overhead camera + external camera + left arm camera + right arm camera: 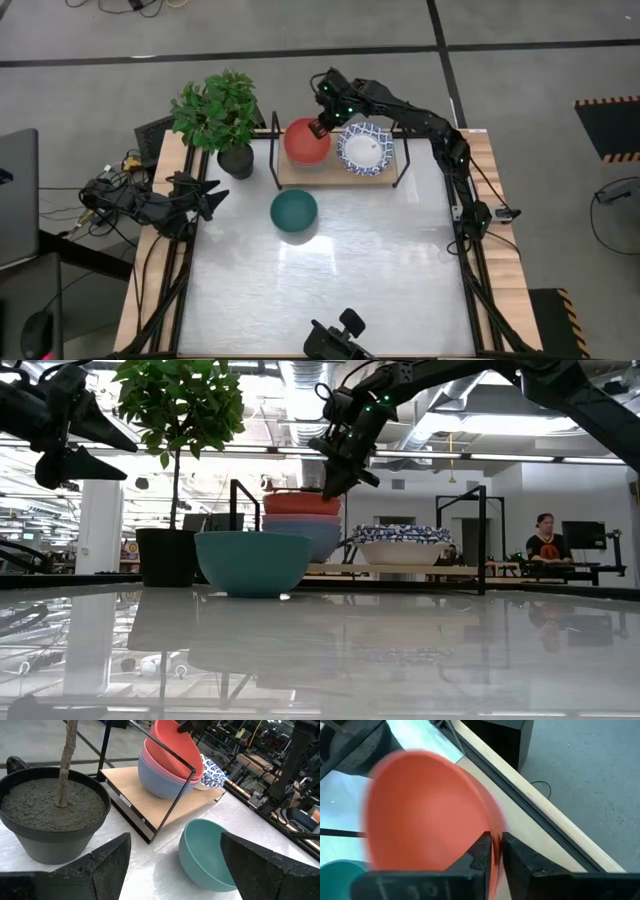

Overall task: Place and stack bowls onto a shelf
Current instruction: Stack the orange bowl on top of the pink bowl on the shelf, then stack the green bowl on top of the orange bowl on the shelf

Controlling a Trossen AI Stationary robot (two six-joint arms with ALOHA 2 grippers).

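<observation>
At the upper centre of the high view the right tool (320,127) pinches the rim of the red bowl (306,141), its two dark fingers (481,851) drawn narrow with only the thin wall of the bowl between them, as the right wrist view shows. A rim pinch suits such a bowl: the wall is thin and smooth, and a grip at one edge leaves the hollow free to settle into the bowl beneath. In the low view the red bowl sits in a pink bowl nested in a blue bowl (305,538) on the left part of the shelf (335,178), whose pale wooden plank is carried between black wire end frames. To the right on the same plank lies a shallow white bowl with a blue patterned rim (365,148), apart from the stack. The teal bowl (294,212), deep, round and matte, stands on the glossy tabletop (380,280) just in front of the shelf, not yet shelved; I judge it the next to go. The left tool (205,195) waits at the left edge of the tabletop, its fingers spread wide, near the dark plant pot (236,160).
</observation>
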